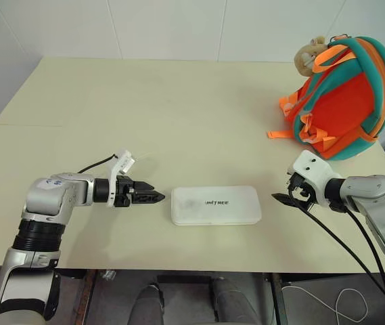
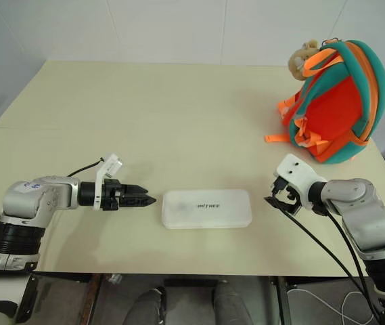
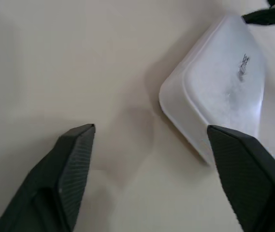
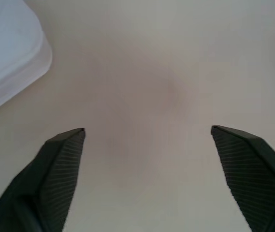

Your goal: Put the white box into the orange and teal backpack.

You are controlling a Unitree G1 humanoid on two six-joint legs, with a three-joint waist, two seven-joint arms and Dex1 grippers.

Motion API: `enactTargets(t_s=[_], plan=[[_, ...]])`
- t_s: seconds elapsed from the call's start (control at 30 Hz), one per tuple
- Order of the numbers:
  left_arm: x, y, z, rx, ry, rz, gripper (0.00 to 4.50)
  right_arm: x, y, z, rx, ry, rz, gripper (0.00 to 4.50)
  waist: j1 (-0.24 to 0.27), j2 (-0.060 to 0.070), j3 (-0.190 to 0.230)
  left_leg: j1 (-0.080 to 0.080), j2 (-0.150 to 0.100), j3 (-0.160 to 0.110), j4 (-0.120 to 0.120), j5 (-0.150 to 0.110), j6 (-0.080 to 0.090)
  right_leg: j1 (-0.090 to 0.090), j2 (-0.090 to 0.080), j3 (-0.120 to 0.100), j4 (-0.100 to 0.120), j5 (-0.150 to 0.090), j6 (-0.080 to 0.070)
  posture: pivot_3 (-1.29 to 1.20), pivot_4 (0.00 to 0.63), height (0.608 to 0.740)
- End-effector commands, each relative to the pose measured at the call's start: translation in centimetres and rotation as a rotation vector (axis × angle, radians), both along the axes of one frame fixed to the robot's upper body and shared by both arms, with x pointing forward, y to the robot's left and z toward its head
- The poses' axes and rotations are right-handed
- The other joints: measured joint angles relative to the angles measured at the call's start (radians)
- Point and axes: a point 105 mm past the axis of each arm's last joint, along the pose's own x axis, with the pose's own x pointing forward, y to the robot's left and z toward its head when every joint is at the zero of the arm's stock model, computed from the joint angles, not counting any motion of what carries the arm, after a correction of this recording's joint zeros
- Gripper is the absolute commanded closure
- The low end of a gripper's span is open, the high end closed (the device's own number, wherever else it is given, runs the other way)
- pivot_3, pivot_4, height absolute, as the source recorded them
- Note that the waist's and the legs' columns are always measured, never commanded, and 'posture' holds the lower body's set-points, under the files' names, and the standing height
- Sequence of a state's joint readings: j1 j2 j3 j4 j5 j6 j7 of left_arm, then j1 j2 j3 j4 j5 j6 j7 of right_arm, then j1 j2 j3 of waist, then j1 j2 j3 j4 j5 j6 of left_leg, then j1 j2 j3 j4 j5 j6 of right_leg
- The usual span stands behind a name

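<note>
while the white box (image 1: 216, 205) lies flat on the table (image 1: 178, 108), both the left gripper (image 1: 153, 196) and right gripper (image 1: 281, 198) flank it, fingers spread wide, holding nothing.

white, orange and teal on a pale cream table

the white box (image 1: 216, 205) is matte white with small dark lettering on top; the orange and teal backpack (image 1: 344, 98) has an orange body, teal trim and orange straps, with a tan plush toy (image 1: 308, 54) on it. the table (image 1: 145, 122) is plain pale cream. the gripper fingers (image 3: 72, 169) are black with a fine ribbed texture.
</note>
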State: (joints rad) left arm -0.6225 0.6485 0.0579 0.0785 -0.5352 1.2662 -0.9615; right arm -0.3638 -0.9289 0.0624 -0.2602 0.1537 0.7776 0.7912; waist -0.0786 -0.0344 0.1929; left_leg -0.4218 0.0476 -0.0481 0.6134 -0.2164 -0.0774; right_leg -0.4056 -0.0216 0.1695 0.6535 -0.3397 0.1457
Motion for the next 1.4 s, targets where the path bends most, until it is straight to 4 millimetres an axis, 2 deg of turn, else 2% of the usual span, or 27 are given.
enactTargets(t_s=[0.03,0.17,0.4,0.53,0.67,0.87,1.2,1.4], plan=[[-1.5,-0.8,0.9,-0.074,0.104,-0.051,0.01,0.3,0.3,0.9,-0.003,-0.055,0.006,0.0,0.0,0.0,0.0,0.0,0.0,0.0,0.0,0.0,0.0,0.0,0.0,0.0,0.0,0.0,0.0,0.0,0.15,0.74],[-2.8,-1.1,-0.6,-0.023,0.268,-0.067,0.01,0.4,0.4,0.9,-0.001,-0.059,0.006,0.0,-0.002,0.0,0.0,0.0,0.0,0.0,-0.001,0.0,0.0,0.0,0.0,0.0,0.0,0.0,0.0,0.0,0.15,0.74],[-2.7,-1.8,-2.3,-0.031,0.405,-0.044,0.01,0.3,0.6,0.8,0.004,-0.064,0.002,0.0,-0.001,0.0,0.0,0.001,0.0,0.0,0.0,0.0,0.0,0.001,0.0,0.0,0.0,0.0,0.0,0.0,0.15,0.74],[-1.9,-2.5,-2.8,-0.047,0.415,-0.013,0.01,0.5,0.6,0.9,0.007,-0.075,-0.005,0.0,0.007,0.0,0.0,0.003,-0.001,0.0,0.0,0.0,0.0,0.004,0.0,0.0,0.0,0.0,0.0,0.0,0.15,0.74],[-0.3,-3.0,-3.0,-0.1,0.404,0.057,0.01,0.7,1.0,0.8,0.012,-0.082,-0.004,0.0,0.026,0.0,0.0,0.01,-0.002,-0.001,0.001,0.0,0.0,0.012,-0.001,0.0,-0.002,0.0,0.001,0.0,0.15,0.74],[-1.0,-4.9,-3.1,-0.172,0.464,-0.009,0.01,0.8,1.4,0.5,0.02,-0.074,0.003,0.0,0.021,0.0,0.0,0.016,-0.002,0.0,0.0,0.0,0.0,0.022,-0.002,0.0,-0.013,0.0,0.0,0.0,0.15,0.74],[-1.7,-6.2,-4.4,-0.119,0.474,-0.027,0.01,0.7,2.3,0.3,0.038,-0.07,0.016,0.0,0.026,0.0,0.0,0.016,-0.002,0.0,-0.002,-0.002,-0.001,0.024,-0.003,0.0,-0.016,0.002,0.004,0.0,0.15,0.74],[-1.3,-7.0,-5.0,-0.109,0.441,0.001,0.01,0.8,2.4,0.4,0.039,-0.073,0.013,0.0,0.029,0.0,0.0,0.017,-0.002,0.0,-0.001,-0.003,-0.001,0.027,-0.004,-0.001,-0.018,0.002,0.004,0.0,0.15,0.74]])
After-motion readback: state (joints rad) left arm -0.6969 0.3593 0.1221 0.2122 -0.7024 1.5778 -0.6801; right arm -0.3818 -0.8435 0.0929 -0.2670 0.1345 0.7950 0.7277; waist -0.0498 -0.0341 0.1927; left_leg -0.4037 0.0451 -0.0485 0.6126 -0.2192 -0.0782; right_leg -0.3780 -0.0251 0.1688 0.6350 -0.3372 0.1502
